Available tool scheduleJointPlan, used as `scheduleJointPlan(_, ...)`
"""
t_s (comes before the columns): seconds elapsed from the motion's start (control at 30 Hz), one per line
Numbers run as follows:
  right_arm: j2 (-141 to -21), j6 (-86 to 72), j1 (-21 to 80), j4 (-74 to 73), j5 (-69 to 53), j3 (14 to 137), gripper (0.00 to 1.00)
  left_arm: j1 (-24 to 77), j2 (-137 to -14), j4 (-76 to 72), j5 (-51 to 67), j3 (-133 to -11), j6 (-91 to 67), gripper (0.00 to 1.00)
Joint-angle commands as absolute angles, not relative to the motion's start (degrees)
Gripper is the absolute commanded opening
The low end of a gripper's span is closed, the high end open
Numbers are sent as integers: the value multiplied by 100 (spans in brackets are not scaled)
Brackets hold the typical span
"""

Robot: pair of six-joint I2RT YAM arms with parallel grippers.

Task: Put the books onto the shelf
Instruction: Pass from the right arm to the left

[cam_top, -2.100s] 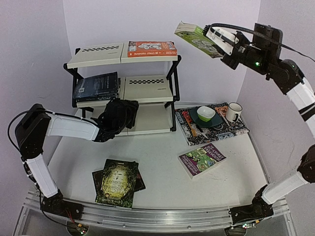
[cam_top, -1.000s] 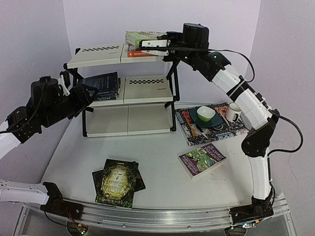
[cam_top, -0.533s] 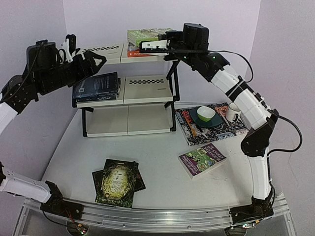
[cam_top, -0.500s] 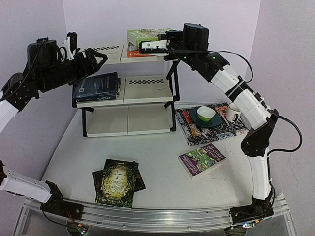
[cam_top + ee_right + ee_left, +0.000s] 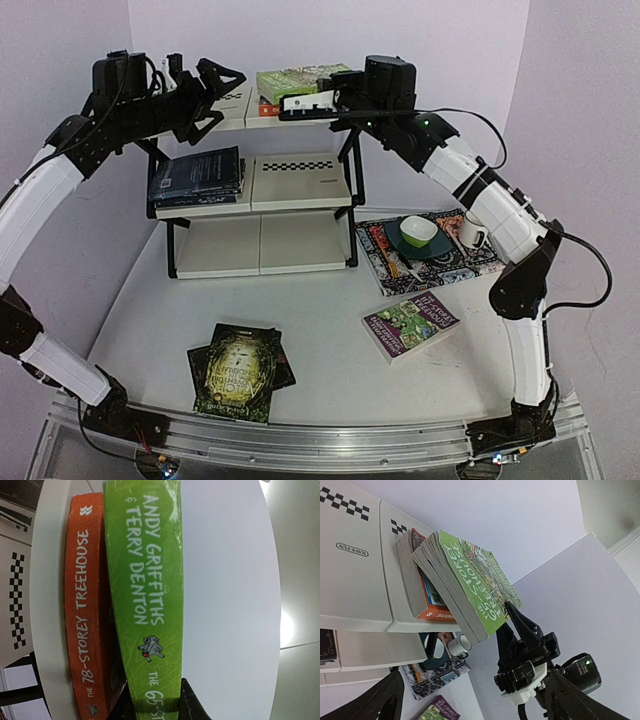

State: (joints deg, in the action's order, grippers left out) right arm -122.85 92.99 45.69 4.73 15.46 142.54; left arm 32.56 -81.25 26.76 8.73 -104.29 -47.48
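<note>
Green book (image 5: 142, 595) is at top centre of the overhead frame, held tilted over the orange book (image 5: 85, 630), spines roughly parallel. Both are at the right half of the shelf's (image 5: 300, 170) top tier. Right pincer (image 5: 157, 707) is clamped on the green book at its spine end, one finger on the cover and one under, so it isn't released yet. Its full weight isn't on the orange one yet.

Left pincer (image 5: 222, 95) is up at upper left of the overhead frame, beside the top tier's left panel. Fingers are wide apart w/ nothing between them. Its cam looks across at the two books, near them but not touching.

Mid tier, left half: stack of dark books (image 5: 197, 175), exact count unclear.

On the surface (image 5: 320, 300), lower left of centre: dark green-gold book (image 5: 240, 370) on top of a small pile, at least one more dark cover poking out under it. Right of centre: purple book (image 5: 410, 323), lying alone. Behind it is the patterned mat (image 5: 440, 262) w/ green bowl (image 5: 418, 230) and a mug (image 5: 474, 228), not task items.

Progress, my read: roughly past halfway. The orange book and the dark stack are shelved, and the green one is still held tilted, not yet laid flat. Left to do: lay the green book flat, open the right pincer and back off, then the purple book and the front pile. Left arm is free for those, though it's far from them.
</note>
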Motion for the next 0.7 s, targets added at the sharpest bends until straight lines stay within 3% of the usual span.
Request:
scheduleJointPlan(0.0, -12050, 9288, 4608, 1494, 1627, 14369, 0, 3007, -8288, 1905, 1658, -10662, -6258, 100)
scheduleJointPlan(0.27, -11951, 9260, 4611, 1545, 1624, 14184, 0, 2927, -8720, 1232, 2078, -10599, -7429, 93)
scheduleJointPlan(0.67, -11874, 9222, 4621, 1604, 1602, 14029, 0, 2928, -9380, 1020, 2344, -11043, -7748, 79)
